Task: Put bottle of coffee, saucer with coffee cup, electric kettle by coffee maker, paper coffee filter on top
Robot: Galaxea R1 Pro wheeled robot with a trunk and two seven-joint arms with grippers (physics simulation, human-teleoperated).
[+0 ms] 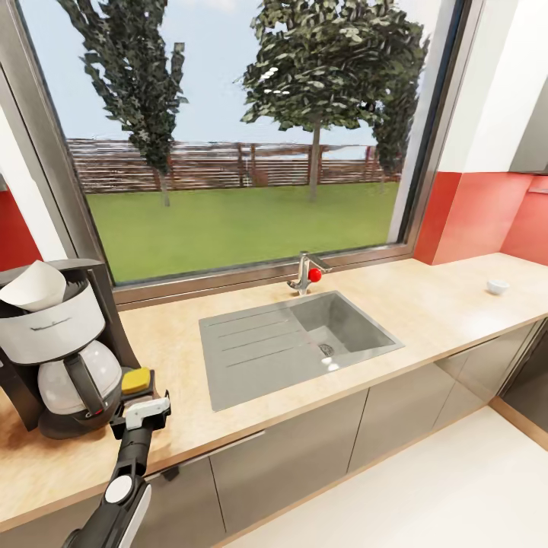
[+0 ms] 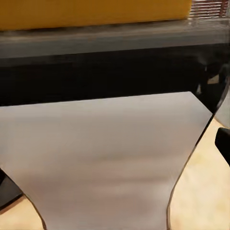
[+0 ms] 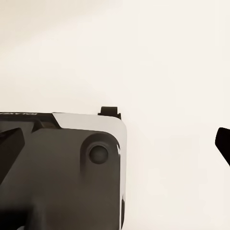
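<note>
From the head view, the coffee maker (image 1: 57, 350) is seen standing upright at the tabletop's (image 1: 426, 304) left end, cut off by the picture's edge, with the white paper coffee filter (image 1: 34, 285) lying tilted on its top, the glass pot's handle turned toward the robot, and no brand readable; just beside it the left tool (image 1: 139, 407) is raised at a yellow-topped object (image 1: 136, 379), though whether it is clenched cannot be told, while a small white cup (image 1: 498, 286) is seen well apart, past the sink (image 1: 297, 342). In the left wrist view, a pale curved surface (image 2: 105, 163), a dark band and a yellow strip (image 2: 91, 12) are shown too close to be made out. In the right wrist view, a dark robot part (image 3: 57, 172) with tiny unreadable lettering is seen over a pale floor (image 3: 167, 57), and a dark tip of the right tool (image 3: 223, 146) is cut off at the edge, its state not to be told.
</note>
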